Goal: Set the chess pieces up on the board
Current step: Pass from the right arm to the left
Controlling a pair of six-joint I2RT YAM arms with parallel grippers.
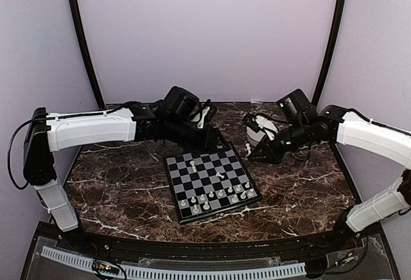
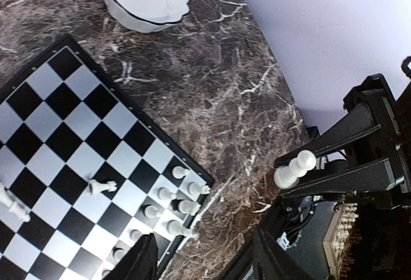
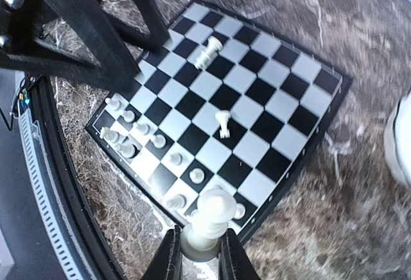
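**Item: chess pieces (image 1: 220, 194), cream-white, small.** Most stand in a loose double row along the near edge of the board (image 1: 186, 171). Two strays sit mid-board: one (image 3: 209, 52) towards the far side, apparently lying over, and one (image 3: 223, 122) nearer the centre, lying on its side.

**Held piece (image 3: 209, 219).** A round-headed figure with stacked collars. It is clamped upright at the base by the right tool (image 3: 199, 249) and carried in the air off the board's right side, not over any square.

**Left tool (image 2: 205, 238).** Its fingers stand apart with nothing between them. It hovers over the board's far edge.

**Step in hand (judged): passing the held piece to the left tool.**
- After the pass, bring it low over a vacant square in the near rows, coming in from the open middle and not across the standing row, since the neighbours are close and light.
- Seat the base flat and centred before the fingers part, then lift straight up.
- The strays will likely want righting and moving afterwards.

**Materials and shapes.**
- Pieces: smooth, slightly glossy plastic with a lathe-turned profile and narrow bases, so likely easy to tip.
- Board: flat, thin and square, with black and silver-grey checks inside a slim black rim. The surface looks slick.
- Desk (image 2: 212, 68): dark brown marble pattern with white veins and a polished look.
- Bowl (image 2: 138, 20): white and scalloped with a dark line at the lip. It sits on the desk beyond the board's far right corner, near the right tool.
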